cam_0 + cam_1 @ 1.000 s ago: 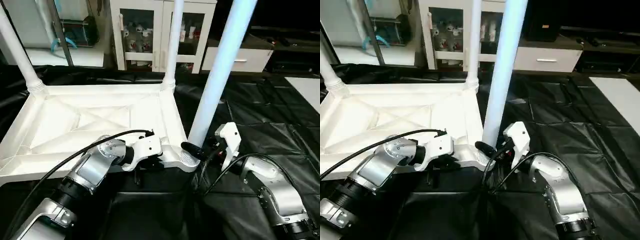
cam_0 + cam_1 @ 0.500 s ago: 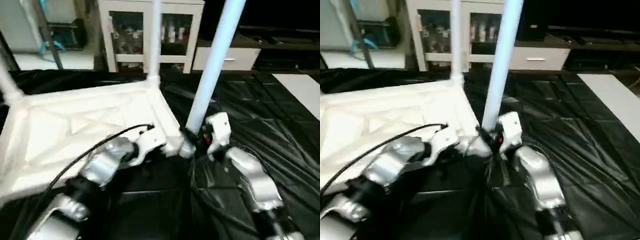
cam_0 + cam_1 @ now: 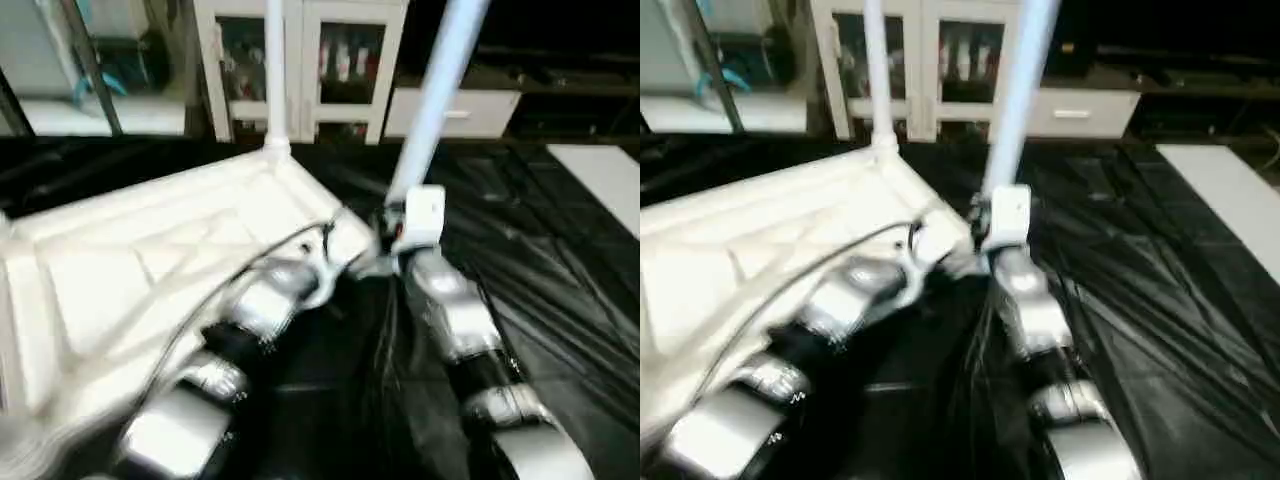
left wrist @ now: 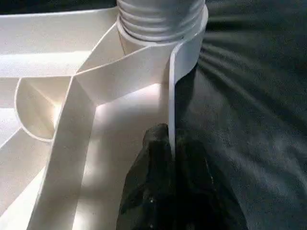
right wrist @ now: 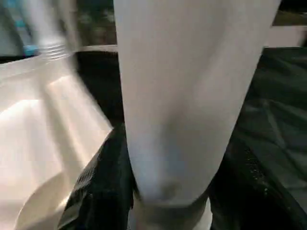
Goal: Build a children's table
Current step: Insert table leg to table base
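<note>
Lying upside down on the black sheet (image 3: 560, 300), the tabletop (image 3: 130, 260) keeps its sockets up; your left gripper (image 4: 172, 158) pinches its near-corner rim to steady it while your right gripper (image 5: 168, 191) clasps the leg (image 3: 435, 90) for threading.

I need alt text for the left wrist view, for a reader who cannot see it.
The left end effector is shut on the thin white side wall of the upside-down table top, one black finger on each face. Beyond it, a ribbed leg base sits in the corner socket; black sheeting lies beside.
</note>
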Motion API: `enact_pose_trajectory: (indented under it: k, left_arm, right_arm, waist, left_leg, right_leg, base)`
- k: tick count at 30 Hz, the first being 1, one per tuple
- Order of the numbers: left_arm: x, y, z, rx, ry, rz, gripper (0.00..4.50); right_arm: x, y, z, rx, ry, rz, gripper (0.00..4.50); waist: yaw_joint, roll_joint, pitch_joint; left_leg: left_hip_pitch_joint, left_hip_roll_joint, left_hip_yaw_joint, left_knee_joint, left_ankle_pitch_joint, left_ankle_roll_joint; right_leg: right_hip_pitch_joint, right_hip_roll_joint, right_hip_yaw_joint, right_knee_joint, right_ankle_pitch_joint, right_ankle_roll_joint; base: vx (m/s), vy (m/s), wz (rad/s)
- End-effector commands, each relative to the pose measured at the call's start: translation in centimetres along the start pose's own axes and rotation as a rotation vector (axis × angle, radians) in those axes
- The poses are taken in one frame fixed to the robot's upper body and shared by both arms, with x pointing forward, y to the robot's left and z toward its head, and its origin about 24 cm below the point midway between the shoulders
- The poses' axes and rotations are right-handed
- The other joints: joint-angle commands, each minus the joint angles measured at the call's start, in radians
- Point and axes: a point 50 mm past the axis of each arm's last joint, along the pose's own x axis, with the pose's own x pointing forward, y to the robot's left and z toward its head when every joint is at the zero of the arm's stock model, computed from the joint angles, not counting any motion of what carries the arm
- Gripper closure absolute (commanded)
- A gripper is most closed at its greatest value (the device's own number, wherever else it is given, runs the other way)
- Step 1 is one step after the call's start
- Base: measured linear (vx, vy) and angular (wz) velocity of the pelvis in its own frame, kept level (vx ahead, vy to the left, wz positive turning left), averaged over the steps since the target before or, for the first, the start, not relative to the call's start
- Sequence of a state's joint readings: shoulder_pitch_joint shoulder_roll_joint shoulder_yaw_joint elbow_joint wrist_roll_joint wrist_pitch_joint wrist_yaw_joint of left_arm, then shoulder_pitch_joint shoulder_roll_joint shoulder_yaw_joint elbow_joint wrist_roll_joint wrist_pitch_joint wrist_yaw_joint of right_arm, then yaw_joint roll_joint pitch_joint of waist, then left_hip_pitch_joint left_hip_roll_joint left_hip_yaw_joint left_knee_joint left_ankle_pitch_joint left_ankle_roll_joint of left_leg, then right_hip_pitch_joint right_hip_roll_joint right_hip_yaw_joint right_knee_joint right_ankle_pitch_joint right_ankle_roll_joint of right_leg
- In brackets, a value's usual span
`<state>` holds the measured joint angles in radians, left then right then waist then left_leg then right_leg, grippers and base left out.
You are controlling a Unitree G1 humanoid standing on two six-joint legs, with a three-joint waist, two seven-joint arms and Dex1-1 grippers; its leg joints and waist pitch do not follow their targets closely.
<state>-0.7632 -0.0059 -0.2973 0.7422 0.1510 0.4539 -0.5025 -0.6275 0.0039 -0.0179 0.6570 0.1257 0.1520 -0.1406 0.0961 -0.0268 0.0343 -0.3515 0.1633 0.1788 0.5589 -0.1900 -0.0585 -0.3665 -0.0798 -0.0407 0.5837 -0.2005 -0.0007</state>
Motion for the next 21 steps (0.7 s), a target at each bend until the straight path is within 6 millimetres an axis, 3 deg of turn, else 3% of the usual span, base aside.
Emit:
enact_pose_trajectory:
  k: [1, 4, 6, 9, 11, 13, 16, 17, 20, 21]
  left_arm:
    - [-0.5, 1.2, 1.3, -0.019, -0.068, 0.067, 4.50]
    - [-0.3, 1.1, 1.4, -0.019, -0.070, 0.061, 4.50]
    - [-0.3, 1.1, 1.4, -0.018, -0.067, 0.059, 4.50]
    - [-0.3, 1.3, 1.3, -0.019, -0.062, 0.062, 4.50]
    - [-0.2, 1.5, 1.3, -0.024, -0.059, 0.069, 4.50]
    - [-0.2, 1.6, 1.3, -0.026, -0.059, 0.074, 4.50]
    - [-0.2, 1.7, 1.2, -0.028, -0.059, 0.079, 4.50]
    - [-0.2, 1.7, 1.2, -0.028, -0.059, 0.080, 4.50]
    - [-0.2, 1.8, 1.2, -0.030, -0.059, 0.080, 4.50]
    - [-0.2, 1.9, 1.1, -0.030, -0.059, 0.078, 4.50]
  right_arm:
    - [-1.2, -4.5, -6.3, 0.000, 0.272, -0.233, 2.65]
    - [-0.9, -4.0, -5.9, 0.000, 0.252, -0.234, 2.65]
    - [-0.8, -3.8, -5.7, -0.005, 0.242, -0.219, 2.65]
    - [-0.6, -3.5, -5.4, -0.008, 0.223, -0.203, 2.65]
    - [-0.3, -3.1, -5.1, -0.011, 0.209, -0.196, 2.65]
    - [-0.2, -2.9, -4.9, -0.032, 0.203, -0.182, 2.65]
    - [-0.1, -2.4, -4.4, -0.017, 0.173, -0.148, 2.65]
    - [-0.1, -2.3, -4.2, -0.008, 0.160, -0.137, 2.09]
    - [0.0, -2.1, -3.4, 0.005, 0.125, -0.116, 1.95]
    - [0.0, -2.0, -2.7, 0.010, 0.097, -0.102, 1.89]
  waist:
    - [0.001, -0.003, -0.043]
    - [0.008, -0.003, -0.050]
    - [0.010, -0.004, -0.050]
    - [0.008, 0.001, -0.045]
    - [0.004, 0.001, -0.041]
    - [0.002, 0.001, -0.040]
    - [0.003, 0.003, -0.041]
    - [0.003, 0.002, -0.042]
    - [0.004, 0.004, -0.042]
    - [0.005, 0.011, -0.043]
  left_leg:
    - [0.008, 0.063, -0.025, -0.076, -0.228, -0.015]
    - [0.006, 0.059, -0.021, -0.063, -0.102, 0.024]
    - [0.005, 0.060, -0.021, -0.062, -0.085, 0.040]
    - [0.008, 0.064, -0.021, -0.068, -0.150, 0.034]
    - [0.011, 0.064, -0.022, -0.075, -0.228, 0.003]
    - [0.012, 0.065, -0.023, -0.078, -0.257, -0.012]
    - [0.011, 0.065, -0.024, -0.078, -0.248, -0.014]
    - [0.011, 0.066, -0.024, -0.078, -0.240, -0.014]
    - [0.009, 0.065, -0.023, -0.077, -0.227, -0.009]
    - [0.010, 0.065, -0.024, -0.076, -0.221, -0.008]
  right_leg:
    - [0.014, -0.078, 0.042, -0.064, -0.136, -0.158]
    - [0.023, -0.073, 0.039, -0.043, 0.053, -0.175]
    - [0.027, -0.073, 0.037, -0.041, 0.085, -0.185]
    - [0.024, -0.076, 0.037, -0.051, -0.005, -0.189]
    - [0.020, -0.075, 0.039, -0.062, -0.118, -0.176]
    - [0.018, -0.076, 0.040, -0.066, -0.162, -0.166]
    - [0.018, -0.076, 0.040, -0.065, -0.144, -0.157]
    - [0.018, -0.075, 0.040, -0.063, -0.125, -0.159]
    - [0.019, -0.074, 0.040, -0.060, -0.093, -0.164]
    - [0.020, -0.074, 0.039, -0.058, -0.080, -0.169]
  base:
    - [0.065, -0.008, 0.02]
    - [0.043, -0.006, 0.00]
    - [0.000, 0.000, 0.00]
    - [0.000, 0.000, 0.00]
    - [0.000, 0.000, 0.00]
    - [0.000, 0.000, 0.00]
    - [0.000, 0.000, 0.00]
    - [0.000, 0.000, 0.00]
    - [0.000, 0.000, 0.00]
    - [0.000, 0.000, 0.00]
